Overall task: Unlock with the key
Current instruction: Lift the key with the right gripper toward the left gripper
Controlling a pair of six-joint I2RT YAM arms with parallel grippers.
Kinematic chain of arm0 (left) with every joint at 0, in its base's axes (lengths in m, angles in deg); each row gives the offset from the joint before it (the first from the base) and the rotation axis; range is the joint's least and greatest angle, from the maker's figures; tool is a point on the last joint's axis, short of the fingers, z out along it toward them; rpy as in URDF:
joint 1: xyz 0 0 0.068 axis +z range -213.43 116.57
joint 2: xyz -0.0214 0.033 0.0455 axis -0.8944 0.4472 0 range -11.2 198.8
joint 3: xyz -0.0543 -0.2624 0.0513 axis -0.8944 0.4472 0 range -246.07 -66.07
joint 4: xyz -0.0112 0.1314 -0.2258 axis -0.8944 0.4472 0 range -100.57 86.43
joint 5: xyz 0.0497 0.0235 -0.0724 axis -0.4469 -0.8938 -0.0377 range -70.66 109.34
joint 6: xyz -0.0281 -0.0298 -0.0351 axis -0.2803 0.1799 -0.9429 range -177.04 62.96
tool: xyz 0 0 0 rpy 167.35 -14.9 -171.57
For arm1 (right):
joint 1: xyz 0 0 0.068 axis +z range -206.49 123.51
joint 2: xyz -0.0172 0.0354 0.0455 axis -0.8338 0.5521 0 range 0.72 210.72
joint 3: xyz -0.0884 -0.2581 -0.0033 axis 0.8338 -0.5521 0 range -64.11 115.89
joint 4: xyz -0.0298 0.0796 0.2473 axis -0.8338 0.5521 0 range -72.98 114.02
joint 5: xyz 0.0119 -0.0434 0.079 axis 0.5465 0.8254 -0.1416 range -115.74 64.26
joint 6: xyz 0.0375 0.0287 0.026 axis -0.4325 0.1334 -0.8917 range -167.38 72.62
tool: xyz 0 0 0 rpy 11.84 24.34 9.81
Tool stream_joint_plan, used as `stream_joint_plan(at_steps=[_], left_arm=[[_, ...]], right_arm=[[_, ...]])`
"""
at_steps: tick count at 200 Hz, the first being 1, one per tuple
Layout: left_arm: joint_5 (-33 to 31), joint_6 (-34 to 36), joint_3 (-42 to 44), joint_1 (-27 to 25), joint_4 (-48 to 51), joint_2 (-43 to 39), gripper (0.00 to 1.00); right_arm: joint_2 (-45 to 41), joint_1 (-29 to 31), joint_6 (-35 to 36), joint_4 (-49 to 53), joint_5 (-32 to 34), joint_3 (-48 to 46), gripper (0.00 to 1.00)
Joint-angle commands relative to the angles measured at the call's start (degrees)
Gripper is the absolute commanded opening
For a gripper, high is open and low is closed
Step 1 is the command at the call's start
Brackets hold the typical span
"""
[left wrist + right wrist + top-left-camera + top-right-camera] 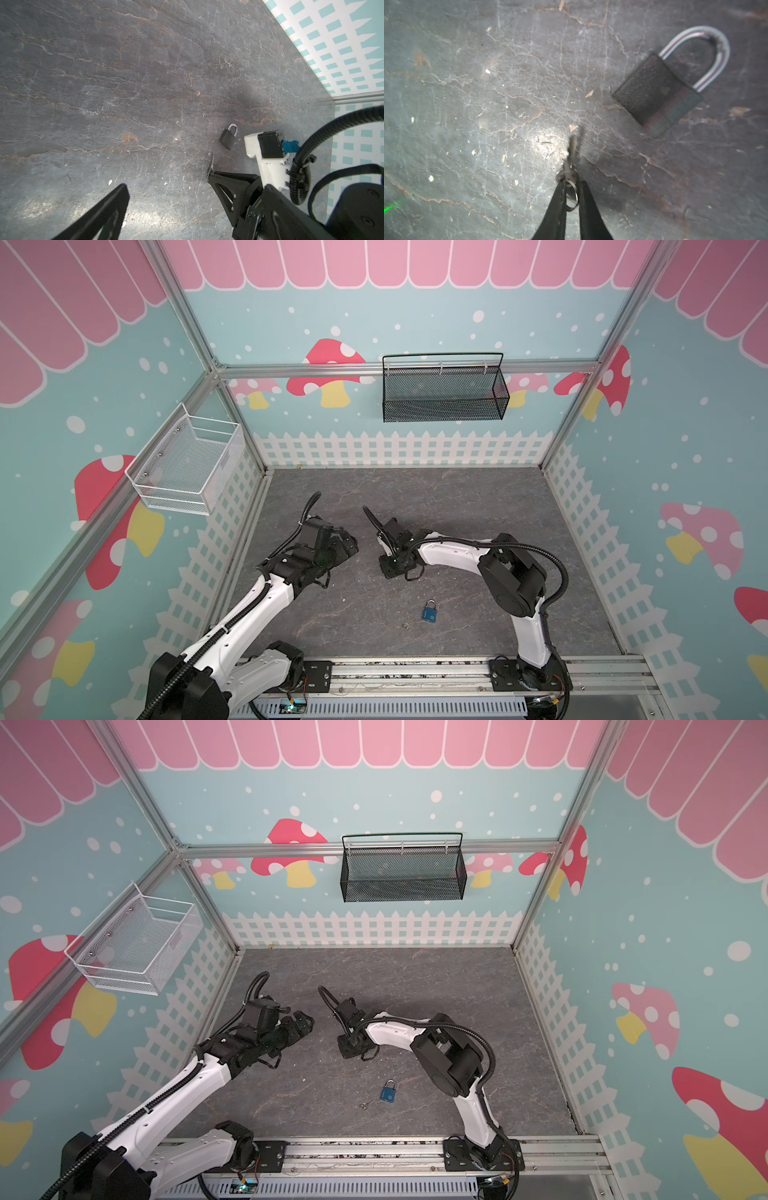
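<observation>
A blue padlock (430, 612) lies on the grey tabletop (478, 506), the key (406, 626) just beside it.

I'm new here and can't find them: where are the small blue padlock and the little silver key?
small blue padlock (430, 615), in a top view, on its body.
little silver key (572, 148), right wrist view, on its blade.

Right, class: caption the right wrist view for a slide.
Right gripper straddles the key's ring; closed padlock lies nearby.
</observation>
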Motion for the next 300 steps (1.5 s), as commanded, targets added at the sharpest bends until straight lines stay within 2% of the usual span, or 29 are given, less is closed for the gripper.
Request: stream_joint_plan(at_steps=[1, 71, 143, 186, 209, 244, 252, 300], left_arm=[[0.3, -1.6, -0.3, -0.1, -0.5, -0.2, 1.0], [1.7, -3.6, 0.6, -0.1, -2.0, -0.8, 1.0], [4.8, -9.9, 1.4, -0.1, -4.1, -4.0, 1.0], [7.4, -17.2, 2.6, -0.1, -7.0, -6.7, 0.98], [10.1, -22.4, 2.9, -0.3, -10.2, -6.6, 0.94], [11.5, -31.9, 4.2, -2.1, -19.8, -5.0, 0.87], [11.4, -33.9, 4.4, -4.2, -22.1, -4.5, 0.86], [10.7, -48.0, 6.5, -7.7, -37.6, 0.7, 0.79]], right_arm=[[1.7, 0.3, -0.7, 1.4, 0.4, 0.1, 0.11], [-0.9, 0.3, -0.5, -0.8, 1.5, -1.8, 0.0], [-8.1, 0.1, 1.7, -8.6, 1.1, -9.2, 0.0], [-16.9, 0.0, 3.1, -11.6, 2.9, -13.0, 0.0], [-21.6, 0.0, 3.6, -13.4, 4.1, -14.9, 0.0], [-28.4, 0.0, 3.6, -17.8, 5.7, -17.3, 0.0], [-29.7, -0.1, 3.5, -18.6, 6.1, -17.4, 0.0], [-34.2, -0.1, 3.3, -22.6, 8.7, -17.0, 0.0]])
